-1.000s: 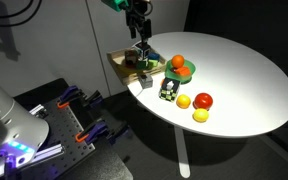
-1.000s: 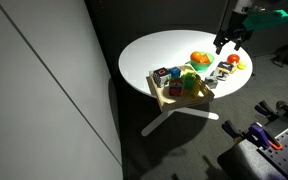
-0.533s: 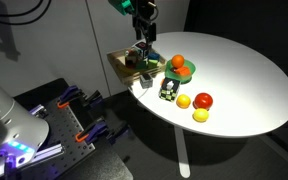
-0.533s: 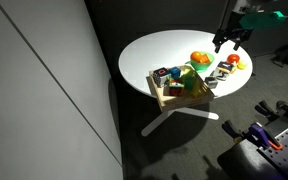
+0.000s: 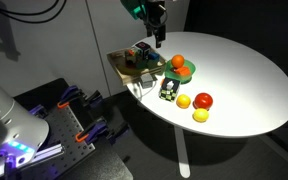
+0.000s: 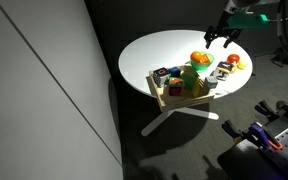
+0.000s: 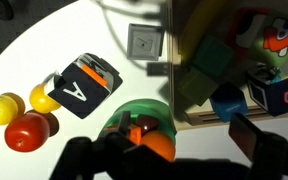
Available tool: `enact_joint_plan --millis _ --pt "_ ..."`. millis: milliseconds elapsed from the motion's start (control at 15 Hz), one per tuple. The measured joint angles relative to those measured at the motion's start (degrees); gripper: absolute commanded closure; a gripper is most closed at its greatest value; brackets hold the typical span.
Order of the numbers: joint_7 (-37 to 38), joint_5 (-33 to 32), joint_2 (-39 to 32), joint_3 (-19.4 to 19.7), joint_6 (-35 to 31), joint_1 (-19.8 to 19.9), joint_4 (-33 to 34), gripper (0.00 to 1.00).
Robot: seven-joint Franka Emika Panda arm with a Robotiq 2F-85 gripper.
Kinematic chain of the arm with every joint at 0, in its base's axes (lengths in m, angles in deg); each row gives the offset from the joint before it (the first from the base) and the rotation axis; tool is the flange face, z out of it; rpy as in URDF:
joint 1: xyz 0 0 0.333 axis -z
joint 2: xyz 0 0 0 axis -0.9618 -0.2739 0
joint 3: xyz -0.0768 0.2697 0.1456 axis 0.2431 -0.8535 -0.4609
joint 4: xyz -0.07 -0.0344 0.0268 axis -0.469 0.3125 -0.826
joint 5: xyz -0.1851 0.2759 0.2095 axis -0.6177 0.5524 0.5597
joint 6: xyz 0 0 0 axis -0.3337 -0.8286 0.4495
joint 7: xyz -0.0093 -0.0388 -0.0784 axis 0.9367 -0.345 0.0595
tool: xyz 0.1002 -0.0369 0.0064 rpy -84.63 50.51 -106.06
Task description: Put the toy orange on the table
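The toy orange [image 5: 178, 62] sits in a green bowl [image 5: 185, 73] near the edge of the round white table [image 5: 234, 70]. Both exterior views show it, the orange [image 6: 199, 57] and table [image 6: 159, 50] also from the other side. My gripper [image 5: 157, 27] hangs open and empty above the table, up and slightly tray-side of the bowl; it also shows in an exterior view [image 6: 222, 36]. In the wrist view the orange [image 7: 154, 143] lies in the bowl [image 7: 134, 112] between my dark fingers, the gripper [image 7: 164, 150] above it.
A wooden tray [image 5: 132, 66] of coloured blocks [image 7: 224, 70] stands beside the bowl. A black box with a white "A" [image 7: 86, 85], a red fruit [image 5: 203, 100], a yellow-orange fruit [image 5: 183, 101] and a yellow one [image 5: 200, 115] lie in front.
My gripper has moved from above the wooden tray towards the green bowl and come down a little. The orange and other objects have not moved.
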Motion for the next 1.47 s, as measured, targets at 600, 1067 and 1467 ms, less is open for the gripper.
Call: enact_joint_plan --millis 600,1067,1467 --pt "-1.5 -1.3 -10.5 0.4 -5.5 0.0 7.2 0.0" --pt "-1.5 -1.4 -17.4 1.6 -1.9 0.0 15.3 0.0" --pt "-1.3 -1.8 -22.0 3.5 -1.1 -0.1 21.3 0.0"
